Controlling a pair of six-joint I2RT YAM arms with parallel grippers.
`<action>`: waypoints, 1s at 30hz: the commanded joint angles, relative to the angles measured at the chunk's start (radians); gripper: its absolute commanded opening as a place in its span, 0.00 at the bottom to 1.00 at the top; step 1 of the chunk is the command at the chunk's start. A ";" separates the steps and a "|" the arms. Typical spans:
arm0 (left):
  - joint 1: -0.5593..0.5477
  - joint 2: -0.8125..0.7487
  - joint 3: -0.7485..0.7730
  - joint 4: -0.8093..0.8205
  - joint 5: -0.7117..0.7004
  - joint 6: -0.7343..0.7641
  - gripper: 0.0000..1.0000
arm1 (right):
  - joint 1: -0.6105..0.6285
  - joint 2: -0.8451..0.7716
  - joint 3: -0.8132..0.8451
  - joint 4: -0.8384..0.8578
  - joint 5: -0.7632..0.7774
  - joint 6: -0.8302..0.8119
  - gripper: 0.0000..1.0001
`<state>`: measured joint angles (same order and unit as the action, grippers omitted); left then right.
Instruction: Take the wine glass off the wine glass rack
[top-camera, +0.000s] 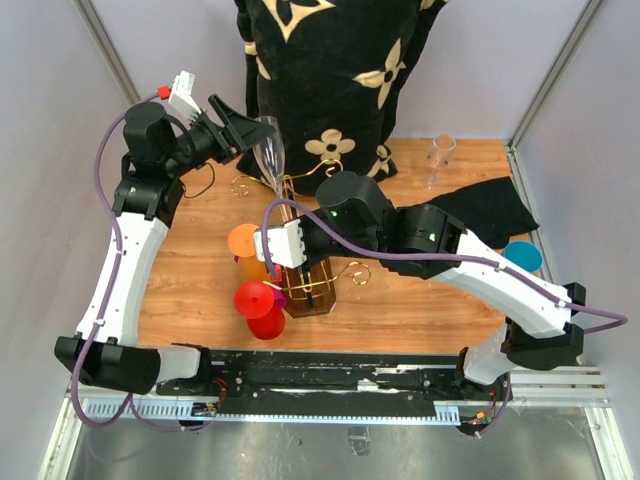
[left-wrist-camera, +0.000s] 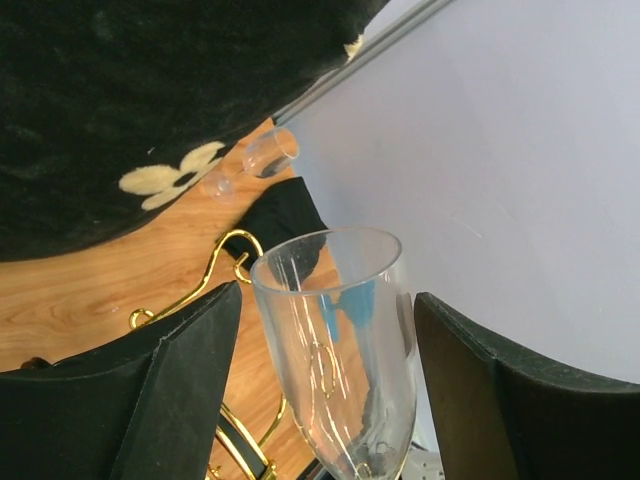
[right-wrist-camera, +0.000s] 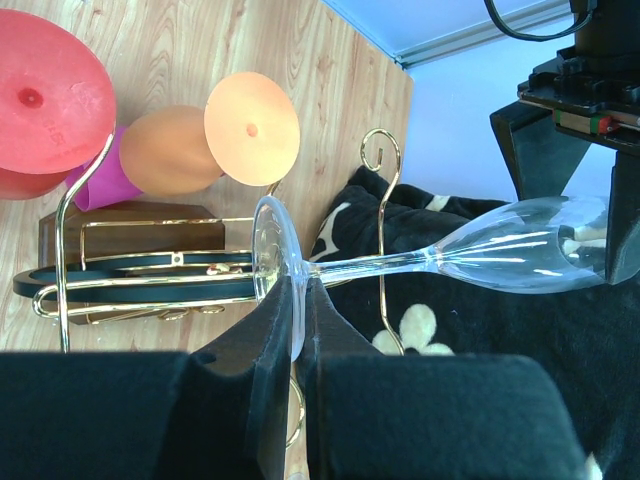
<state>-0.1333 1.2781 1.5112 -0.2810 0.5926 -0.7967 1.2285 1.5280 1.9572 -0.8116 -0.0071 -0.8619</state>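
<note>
Closest to the lens, the right gripper (right-wrist-camera: 297, 300) is filling the bottom of its wrist view, its black fingers clenching the rim of the wine glass's foot. In the overhead frame the wooden table (top-camera: 420, 300) is carrying everything, and a black flower-patterned cloth (top-camera: 330, 70) is hanging at the top centre. The wine glass rack (top-camera: 316, 297) is standing mid-table. Its dark base is partly hidden under the right arm, and its gold scrolls are curling out on both sides.

The wine glass (right-wrist-camera: 420, 258) is lying nearly level, with its foot right at the end of the rack's gold loop. I cannot tell whether the foot is touching the loop or just off it. The bowl is reaching toward the upper left of the overhead frame, where the left gripper (left-wrist-camera: 328, 300) is straddling it with one finger on each side. That gripper is only bracketing the bowl, not squeezing it.

A red plastic glass (top-camera: 258, 303) and an orange one (top-camera: 243, 240) are crowding the rack's left side. A second clear glass (top-camera: 440, 152) is standing at the upper right.

To my eye a handover from the right gripper to the left is in hand. The next move is calling for the left gripper to close on the bowl and the right one to let go of the foot. The right gripper should be holding still until the left one has the bowl, with both arms staying clear of the coloured glasses.
</note>
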 joint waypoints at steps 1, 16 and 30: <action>-0.005 -0.003 -0.015 0.065 0.079 -0.016 0.75 | 0.023 -0.008 -0.004 0.047 -0.001 -0.020 0.01; -0.011 0.047 0.027 -0.050 0.161 0.058 0.71 | 0.023 -0.016 -0.021 0.042 -0.012 -0.023 0.01; -0.011 0.061 0.056 -0.078 0.139 0.069 0.57 | 0.023 -0.034 -0.072 0.068 0.073 -0.023 0.09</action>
<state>-0.1387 1.3334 1.5318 -0.3473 0.7116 -0.7528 1.2285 1.5272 1.9125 -0.8085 0.0048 -0.8642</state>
